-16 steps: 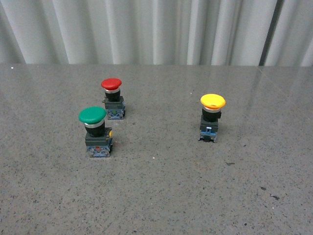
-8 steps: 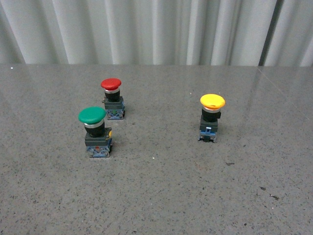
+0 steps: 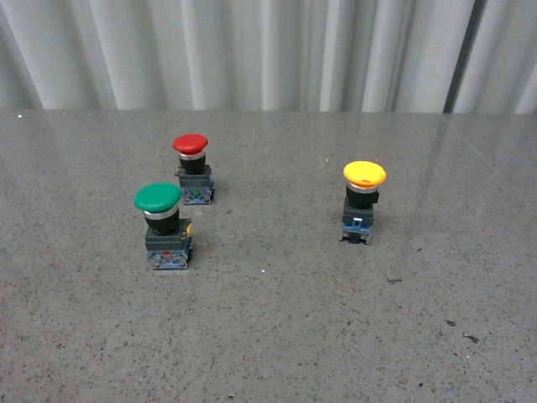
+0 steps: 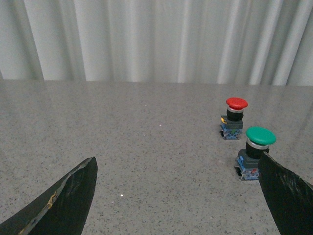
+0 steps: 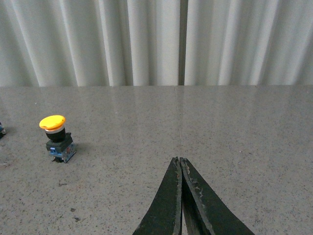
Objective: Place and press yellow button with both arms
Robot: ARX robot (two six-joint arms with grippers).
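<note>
The left gripper (image 4: 176, 196) is seen with fingers (image 4: 68, 196) spread wide, nothing between them; the right gripper (image 5: 180, 164) is seen with tips pressed together, empty. Three buttons are counted on the grey table (image 3: 277, 336): one yellow button (image 3: 363, 201), upright at 3 o'clock of the front view and well apart from the others; one green button (image 3: 162, 222) and one red button (image 3: 192, 166), near each other at 9 o'clock.
</note>
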